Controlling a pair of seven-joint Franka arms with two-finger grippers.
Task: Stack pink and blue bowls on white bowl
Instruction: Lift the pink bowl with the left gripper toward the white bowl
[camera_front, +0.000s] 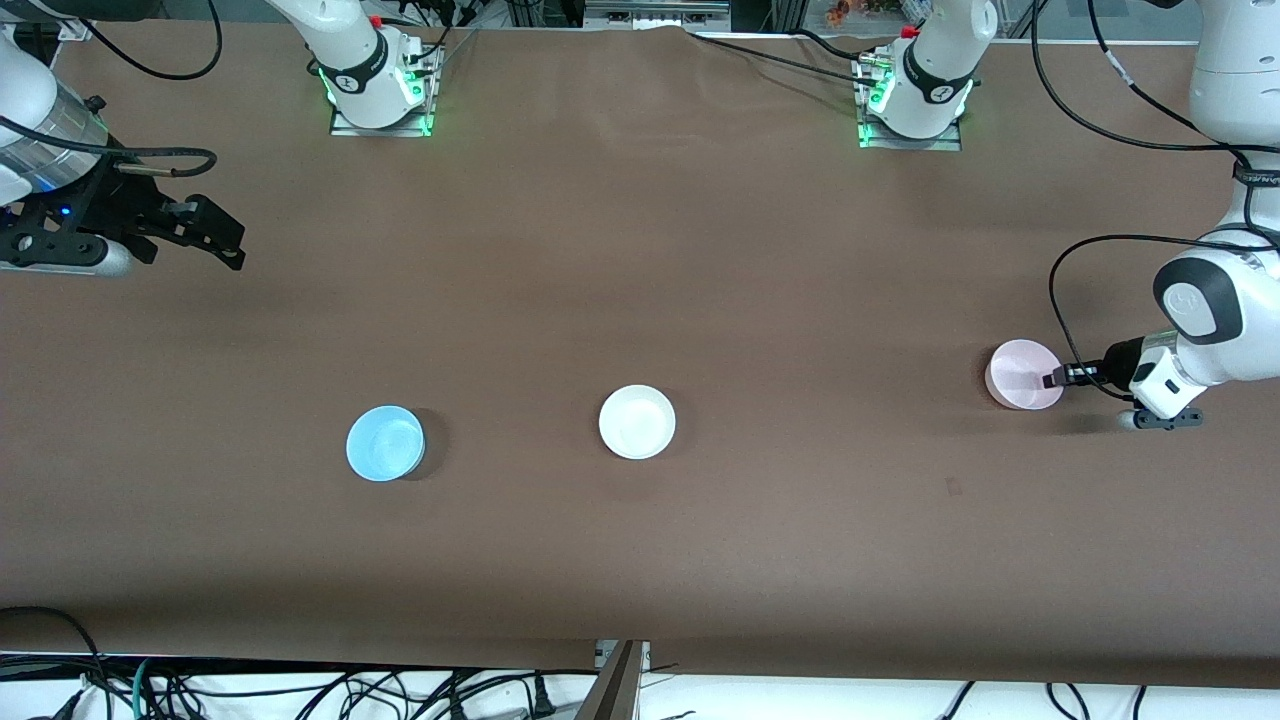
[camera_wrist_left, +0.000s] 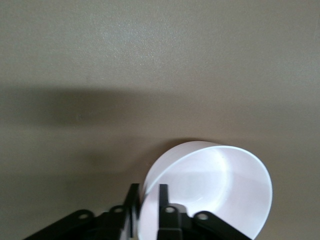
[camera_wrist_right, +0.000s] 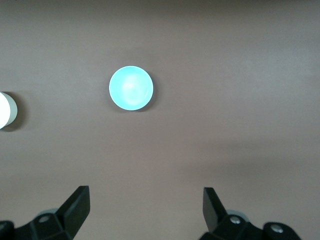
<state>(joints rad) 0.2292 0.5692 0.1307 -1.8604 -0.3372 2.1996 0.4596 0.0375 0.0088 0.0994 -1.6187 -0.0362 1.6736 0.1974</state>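
The pale pink bowl (camera_front: 1020, 372) is near the left arm's end of the table. My left gripper (camera_front: 1052, 380) is closing on its rim, one finger inside and one outside, as the left wrist view shows (camera_wrist_left: 148, 200); the bowl (camera_wrist_left: 215, 185) looks tilted there. The white bowl (camera_front: 637, 421) sits upright mid-table. The sky blue bowl (camera_front: 385, 443) sits upright toward the right arm's end. My right gripper (camera_front: 215, 235) is open and empty, up over the table at the right arm's end. Its wrist view (camera_wrist_right: 146, 205) shows the blue bowl (camera_wrist_right: 131, 88) and an edge of the white bowl (camera_wrist_right: 6, 111).
The brown table (camera_front: 640, 250) carries only the three bowls. The arm bases (camera_front: 378, 95) stand along its edge farthest from the front camera. Cables hang past the edge nearest that camera (camera_front: 300, 690).
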